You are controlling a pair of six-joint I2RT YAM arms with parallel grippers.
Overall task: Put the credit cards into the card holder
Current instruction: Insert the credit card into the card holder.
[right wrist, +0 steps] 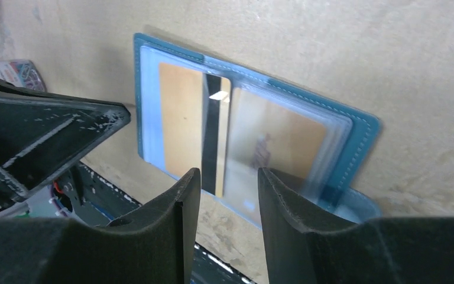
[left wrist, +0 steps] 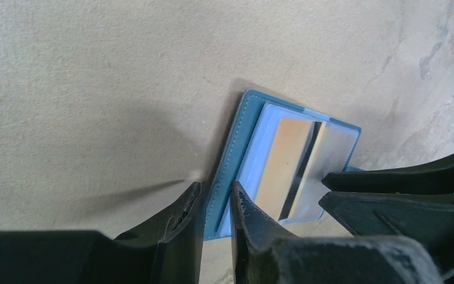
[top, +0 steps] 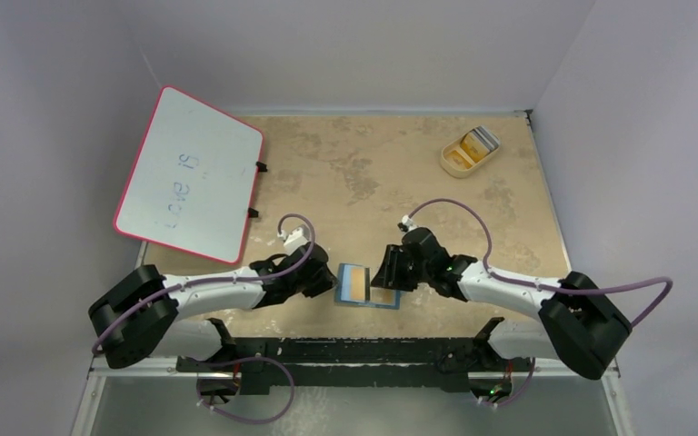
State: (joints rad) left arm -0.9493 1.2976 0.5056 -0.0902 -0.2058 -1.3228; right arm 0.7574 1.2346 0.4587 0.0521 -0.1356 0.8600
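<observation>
The card holder [top: 394, 298] lies open on the table between my two grippers, teal outside with clear pockets inside. An orange credit card [right wrist: 180, 118] with a dark stripe sits on its left half. More orange shows through the clear pocket [right wrist: 284, 136] of the right half. My left gripper [left wrist: 216, 189] is closing on the holder's teal left edge [left wrist: 236, 148]. My right gripper [right wrist: 229, 174] hangs open over the holder's near right part, with nothing between its fingers. In the top view the left gripper [top: 329, 283] and right gripper [top: 387, 272] flank the holder.
A beige oval tray [top: 459, 163] with more cards [top: 479, 141] stands at the back right. A pink-rimmed whiteboard [top: 189, 174] lies at the back left, overhanging the table edge. The black base rail [top: 354, 350] runs just in front of the holder.
</observation>
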